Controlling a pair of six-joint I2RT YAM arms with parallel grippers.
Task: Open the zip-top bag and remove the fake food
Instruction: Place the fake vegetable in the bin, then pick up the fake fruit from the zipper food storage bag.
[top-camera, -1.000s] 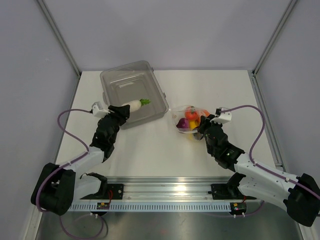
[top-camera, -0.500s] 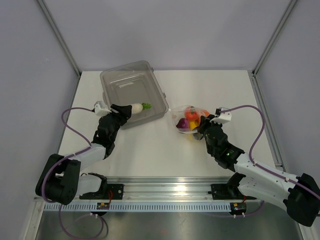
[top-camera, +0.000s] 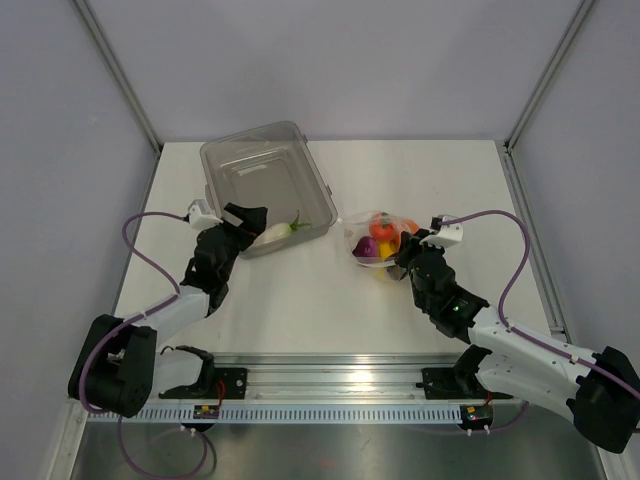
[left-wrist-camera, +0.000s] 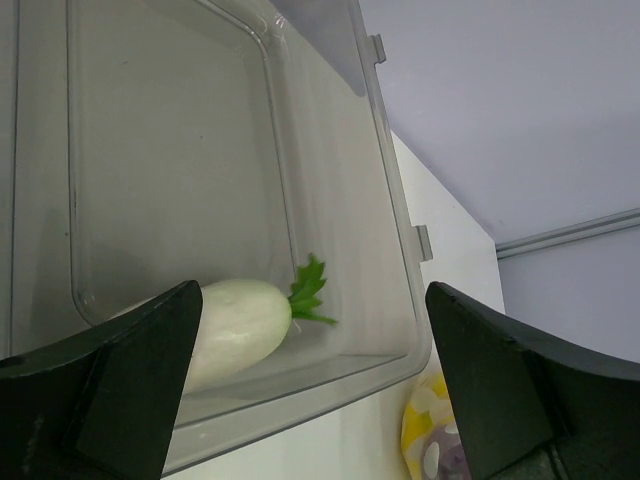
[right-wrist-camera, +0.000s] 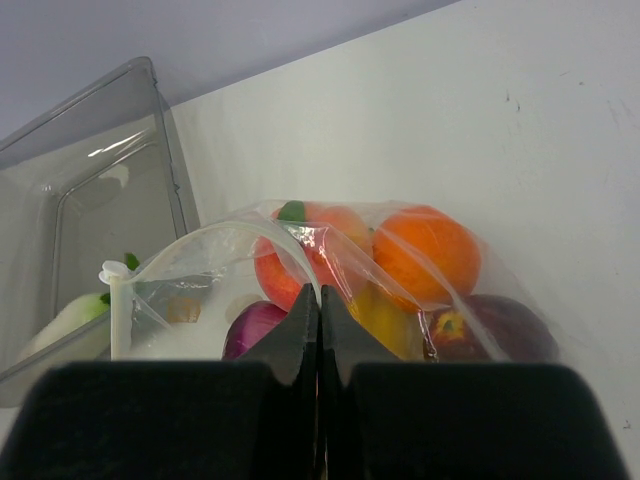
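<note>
Jaws of the left gripper (top-camera: 252, 226) stand wide apart and hold nothing. In the left wrist view its two dark fingers (left-wrist-camera: 110, 380) fill the bottom corners with open space between them. The gripper hangs at the near end of the clear-grey tub (top-camera: 222, 152), which sits at the back left of the white table (top-camera: 320, 300). Inside the tub lies the white radish (left-wrist-camera: 240, 322), on its side on the floor close to the near wall, its green top (left-wrist-camera: 310, 295) pointing right. Its other end runs behind the left finger, and whether the two touch I cannot tell.

Just right of the tub's near corner the zip-top bag (top-camera: 352, 238) lies on the table, bulging with the rest of the fake food (top-camera: 380, 230). The right wrist view shows an orange (right-wrist-camera: 425, 250), a red-orange piece (right-wrist-camera: 300, 262) with a green stem, a purple-red piece (right-wrist-camera: 255, 325), something yellow (right-wrist-camera: 385, 315) and a dark red apple (right-wrist-camera: 490, 330) — all inside the film. The right gripper (top-camera: 402, 255) is at the bag's near side, jaws pressed together on a fold of its clear film — a loop of the bag's edge arches up just left of them.
</note>
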